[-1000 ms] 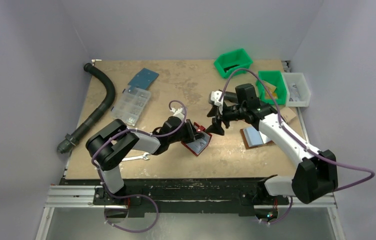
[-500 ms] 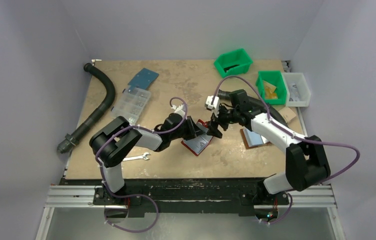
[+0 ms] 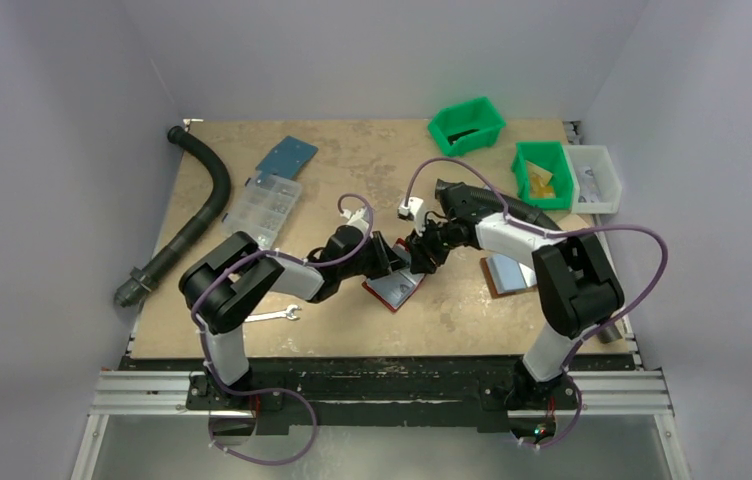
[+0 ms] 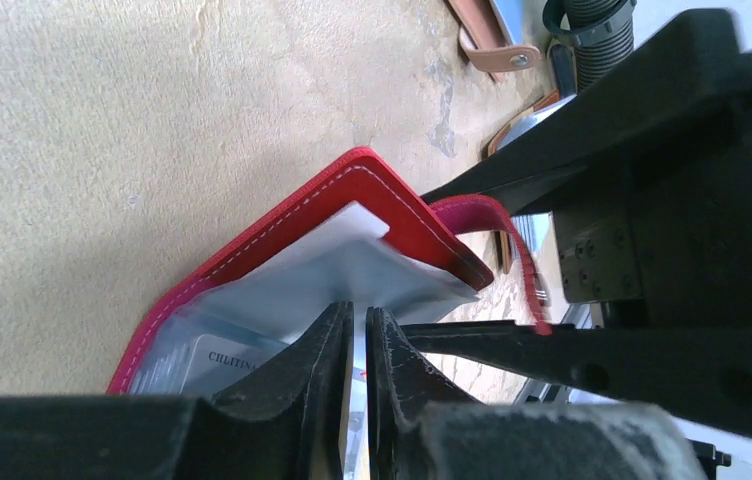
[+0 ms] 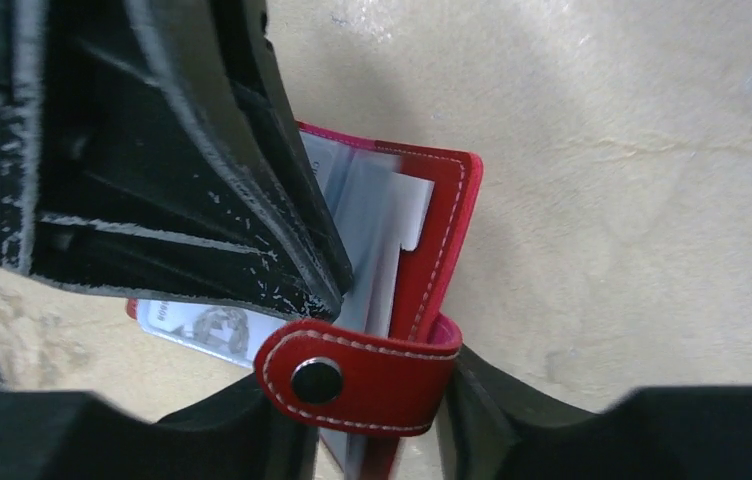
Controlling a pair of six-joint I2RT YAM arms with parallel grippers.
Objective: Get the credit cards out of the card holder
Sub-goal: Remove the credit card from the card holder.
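Tabletop (image 3: 372, 170) holds a red card holder (image 3: 395, 289), a brown one, two green bins (image 3: 480, 136).

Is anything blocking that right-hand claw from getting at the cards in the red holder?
Yes. The card holder's red snap strap hangs between the right gripper's open fingers, before the pockets, and the left gripper covers part of them.

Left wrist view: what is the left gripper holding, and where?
The left gripper pinches the card holder by a pale inner pocket's edge.
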